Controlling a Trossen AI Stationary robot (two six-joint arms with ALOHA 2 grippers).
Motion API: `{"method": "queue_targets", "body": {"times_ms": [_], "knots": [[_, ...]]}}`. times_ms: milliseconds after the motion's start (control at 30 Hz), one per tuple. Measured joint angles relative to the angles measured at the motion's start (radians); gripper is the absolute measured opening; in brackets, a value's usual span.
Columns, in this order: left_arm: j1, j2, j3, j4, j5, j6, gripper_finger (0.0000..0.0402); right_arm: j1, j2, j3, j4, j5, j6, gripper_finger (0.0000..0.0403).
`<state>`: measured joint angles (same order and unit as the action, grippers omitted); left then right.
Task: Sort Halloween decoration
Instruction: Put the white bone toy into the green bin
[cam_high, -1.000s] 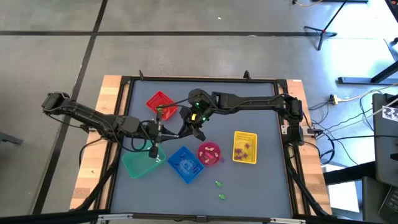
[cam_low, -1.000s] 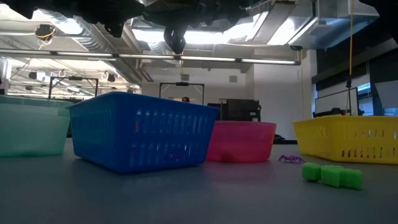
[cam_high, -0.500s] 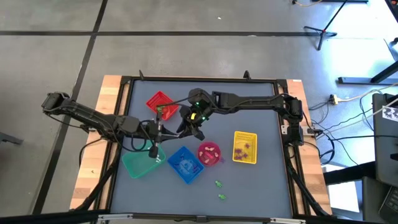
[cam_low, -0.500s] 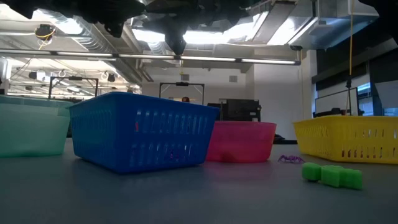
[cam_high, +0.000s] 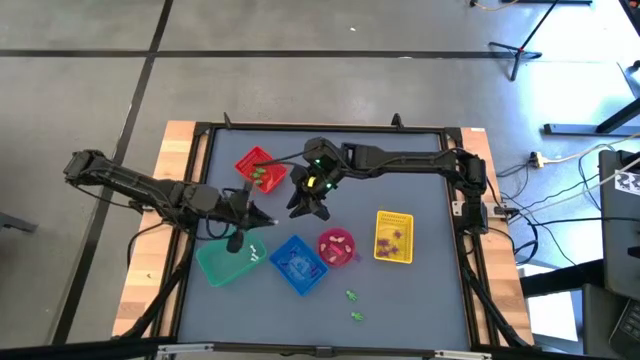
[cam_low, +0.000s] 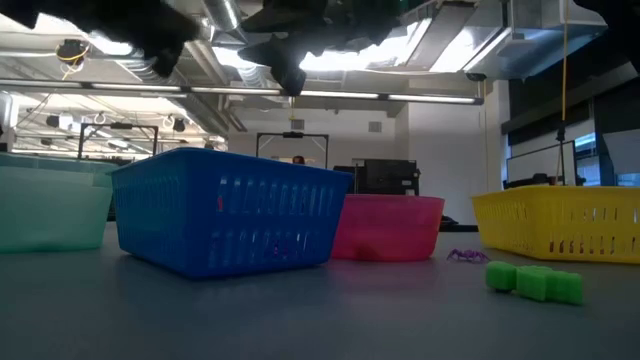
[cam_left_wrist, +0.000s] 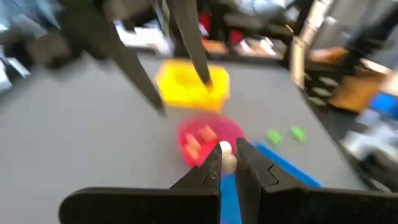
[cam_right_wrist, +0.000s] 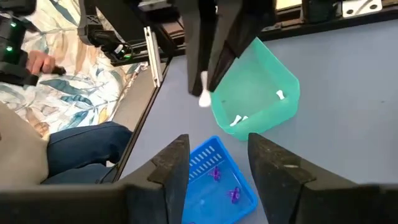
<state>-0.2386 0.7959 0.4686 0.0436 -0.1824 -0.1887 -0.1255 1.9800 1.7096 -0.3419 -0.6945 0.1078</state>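
My left gripper is shut on a small cream trinket above the table, by the far corner of the teal basket. My right gripper hangs open and empty between the red basket and the blue basket. The teal basket holds white trinkets and the blue basket holds purple ones. Two green trinkets lie on the table near its front edge, and a purple one lies beside the pink bowl. My left gripper pinches the cream trinket between its two fingers, right at their free ends. The trinket is lifted clear of the table and sticks out just past the fingertips, beside the teal basket's rim.
A pink bowl and a yellow basket holding purple pieces stand right of the blue basket. The red basket holds green pieces. A seated person's leg shows beyond the table's edge.
My right gripper has opened, staying in place between the red and blue baskets. My left gripper, still shut on the cream trinket, has moved only slightly, staying by the teal basket's far corner.
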Motion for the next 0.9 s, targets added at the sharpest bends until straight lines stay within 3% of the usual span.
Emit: {"method": "queue_targets", "body": {"times_ms": [167,233,400,600,900], "knots": [[-0.012,-0.072,0.000,-0.303,0.244,-0.275,0.0007,0.054,0.000,0.000,-0.007,0.071,0.003,0.0163],[-0.028,-0.083,0.000,-0.397,0.286,-0.358,0.0007,0.084,0.000,0.000,-0.007,0.077,0.003,0.0163],[-0.064,-0.083,0.000,-0.593,0.307,-0.465,0.0007,0.160,0.000,0.000,-0.035,0.106,0.003,0.0163],[-0.088,-0.082,0.000,-0.669,0.297,-0.538,0.0010,0.263,0.000,0.000,-0.162,0.292,0.003,0.0163],[-0.094,-0.071,0.000,-0.667,0.221,-0.545,0.0089,0.414,0.000,0.000,-0.367,0.546,0.065,0.0163]]}}
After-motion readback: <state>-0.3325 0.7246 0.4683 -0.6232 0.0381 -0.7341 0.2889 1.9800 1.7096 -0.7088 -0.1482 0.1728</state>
